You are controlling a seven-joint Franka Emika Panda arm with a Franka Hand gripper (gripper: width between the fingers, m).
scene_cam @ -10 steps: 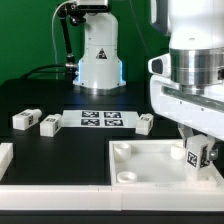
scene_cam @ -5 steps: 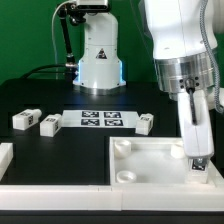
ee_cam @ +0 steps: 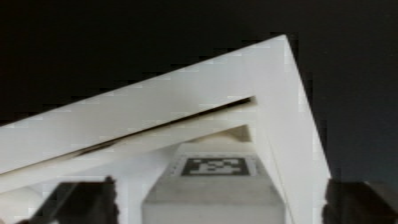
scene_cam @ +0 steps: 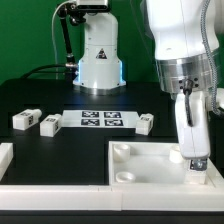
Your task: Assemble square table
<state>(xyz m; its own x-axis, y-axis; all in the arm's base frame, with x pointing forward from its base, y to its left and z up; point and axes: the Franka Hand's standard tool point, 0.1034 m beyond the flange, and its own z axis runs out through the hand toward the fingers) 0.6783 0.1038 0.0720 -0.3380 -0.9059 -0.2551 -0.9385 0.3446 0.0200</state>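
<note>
No words or numbers are legible. A triangular warning sign (scene_cam: 100, 56) marks the white robot base (scene_cam: 100, 72) at upper centre. Black square tags pattern the flat white marker board (scene_cam: 101, 119) and, in the wrist view, a small white leg block (ee_cam: 217, 168).

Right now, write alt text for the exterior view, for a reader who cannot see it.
The pincer releases a leg block upright at the square table slab, toward the exterior view's right. Three loose leg blocks and the marker board lie on the black table beyond the slab.
</note>
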